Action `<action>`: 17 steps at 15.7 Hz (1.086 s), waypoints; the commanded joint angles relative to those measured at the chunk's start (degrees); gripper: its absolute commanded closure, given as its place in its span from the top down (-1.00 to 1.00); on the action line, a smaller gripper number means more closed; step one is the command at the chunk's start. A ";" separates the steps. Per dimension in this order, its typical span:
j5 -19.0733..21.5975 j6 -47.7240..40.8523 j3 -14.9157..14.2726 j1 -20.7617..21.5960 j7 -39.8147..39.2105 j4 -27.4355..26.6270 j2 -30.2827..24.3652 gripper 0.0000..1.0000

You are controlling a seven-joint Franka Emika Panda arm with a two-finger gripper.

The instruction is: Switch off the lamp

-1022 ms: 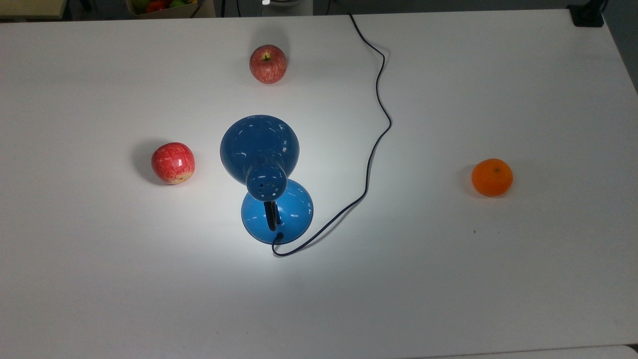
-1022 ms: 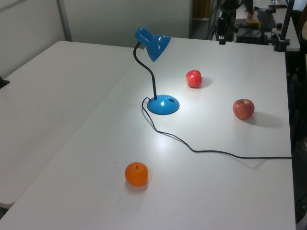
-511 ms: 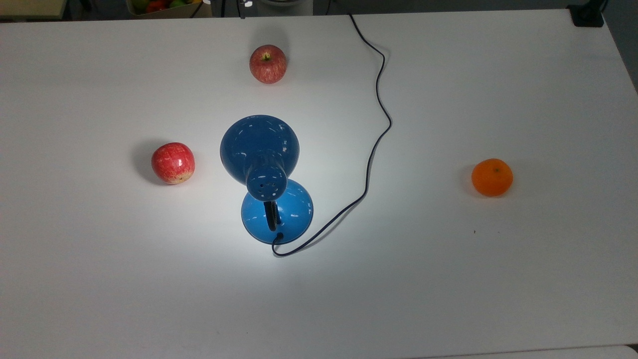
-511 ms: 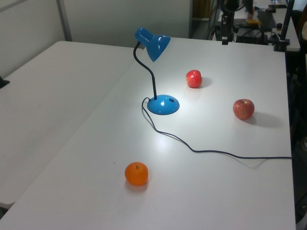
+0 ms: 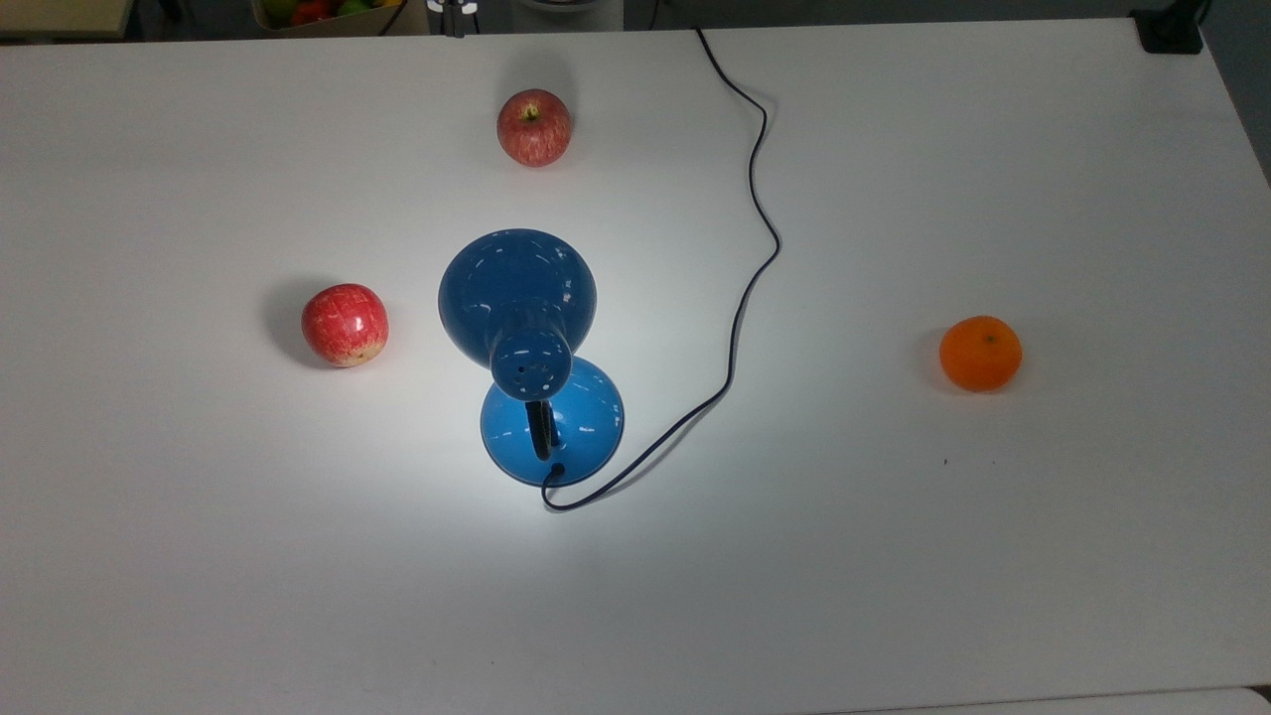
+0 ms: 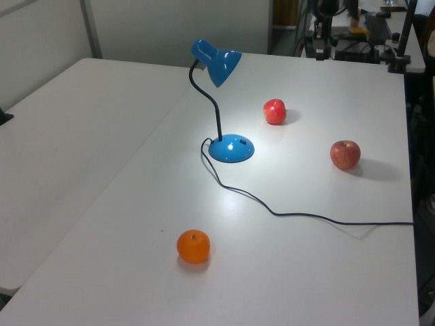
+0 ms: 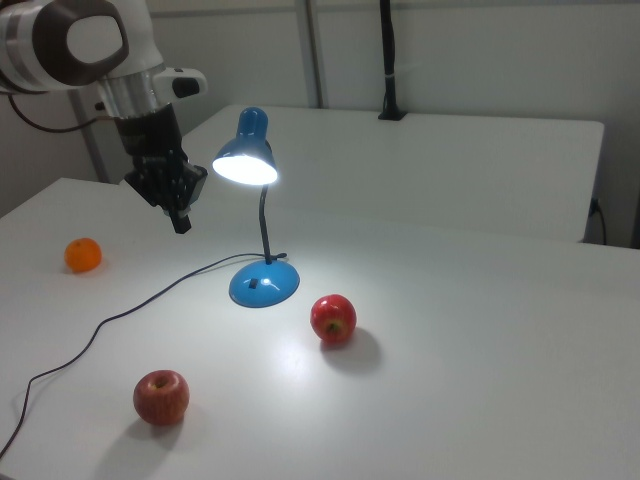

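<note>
While the lamp is lit, casting a bright pool on the table, it stands mid-table, shade tilted over its base. Its cord trails toward the top view's far edge. In the right view the gripper hangs high at the shade's left, well apart from it; its fingers are closed. Judgement: the lamp is light, glossy and easily tipped. Press the dark switch on the base straight down; do not grasp the neck.

I see the blue desk lamp lit, upright mid-bench, its dome shade tilted down on a curved black neck, cord trailing away.
</note>
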 commanded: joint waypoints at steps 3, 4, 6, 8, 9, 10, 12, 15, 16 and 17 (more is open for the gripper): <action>3.10 3.52 -0.24 -0.63 -1.67 -0.84 1.58 -1.00; 3.10 4.75 -0.15 -0.54 -1.67 -1.28 2.46 -1.00; 3.10 7.21 -0.15 -0.28 -0.97 -2.69 4.04 -1.00; 3.10 10.29 -0.06 -0.19 -0.79 -4.18 5.18 -1.00; 3.10 11.61 -0.06 -0.02 -0.79 -4.71 5.88 -1.00; 3.10 12.41 0.03 -0.01 -0.79 -5.06 6.68 -1.00; 3.10 14.51 0.11 -0.01 -0.79 -5.86 8.17 -1.00; 3.10 18.55 0.38 0.07 0.44 -6.38 11.50 -1.00; 3.10 21.09 0.46 0.07 0.44 -7.34 12.21 -1.00; 3.10 24.25 0.55 0.07 0.44 -8.92 12.48 -1.00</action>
